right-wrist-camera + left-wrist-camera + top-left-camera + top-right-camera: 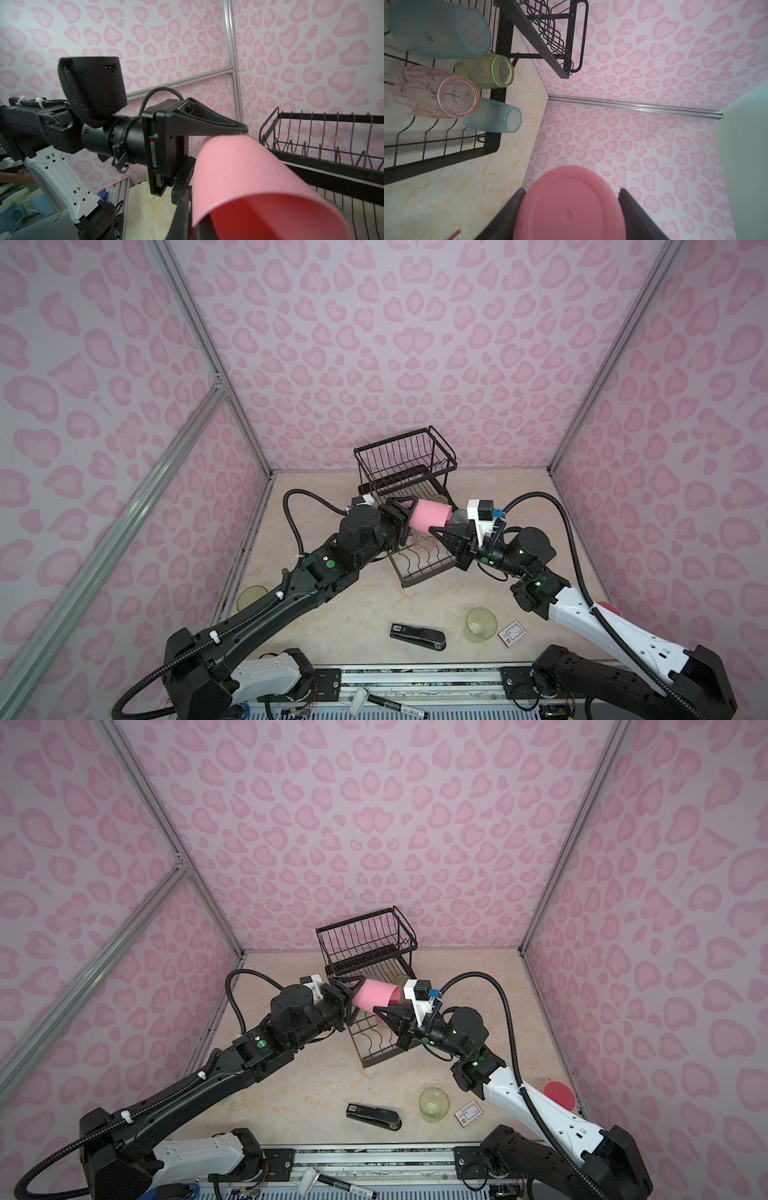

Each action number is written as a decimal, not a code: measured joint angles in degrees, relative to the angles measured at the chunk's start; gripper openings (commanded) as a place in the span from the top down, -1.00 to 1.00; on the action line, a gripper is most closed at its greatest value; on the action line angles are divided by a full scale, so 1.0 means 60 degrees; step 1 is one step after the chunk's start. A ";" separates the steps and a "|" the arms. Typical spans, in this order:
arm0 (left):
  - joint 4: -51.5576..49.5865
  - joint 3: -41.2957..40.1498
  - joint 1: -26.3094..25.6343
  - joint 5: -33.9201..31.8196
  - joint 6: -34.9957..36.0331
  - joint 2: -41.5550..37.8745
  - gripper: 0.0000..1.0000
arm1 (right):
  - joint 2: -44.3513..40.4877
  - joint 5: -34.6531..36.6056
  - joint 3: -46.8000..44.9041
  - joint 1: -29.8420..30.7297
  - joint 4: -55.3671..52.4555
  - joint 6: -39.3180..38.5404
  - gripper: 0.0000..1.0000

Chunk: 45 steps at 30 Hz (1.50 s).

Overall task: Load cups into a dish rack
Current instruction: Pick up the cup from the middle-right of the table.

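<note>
Evidently mid-handover: right hand (435,528) pinches the pink cup (430,515) by its rim; left hand (571,192) brackets its base, grip unclear. Left must clamp before right releases.

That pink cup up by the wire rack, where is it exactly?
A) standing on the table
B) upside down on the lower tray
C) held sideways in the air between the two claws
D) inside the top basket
C: the pink cup lies sideways above the dish rack, left gripper around its base, right gripper pinching its rim.
</note>
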 measured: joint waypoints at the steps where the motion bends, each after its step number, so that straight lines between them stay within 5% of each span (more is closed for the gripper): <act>1: 0.0000 0.0000 0.0000 -0.0022 0.0029 0.0000 -0.28 | 0.0022 0.0004 0.0000 0.0011 0.0018 0.0004 1.00; 10: -0.0011 0.0004 0.0000 -0.0062 0.0073 0.0098 -0.68 | 0.0404 0.0120 0.0007 0.0135 0.0237 0.0040 1.00; 26: 0.0004 -0.0044 0.0000 -0.0146 0.0047 0.0102 -0.38 | 0.0750 0.0280 0.0106 0.0331 0.0619 0.0098 0.99; 37: 0.0062 -0.0248 -0.0018 -0.0463 0.0339 0.0098 -0.29 | 0.0470 0.0681 0.0182 0.0346 -0.0357 0.0113 0.04; 45: -0.0015 -0.0357 0.0000 -0.1133 0.0936 0.0117 -0.26 | -0.0211 0.1279 0.0073 0.0146 -0.1370 0.0080 -0.08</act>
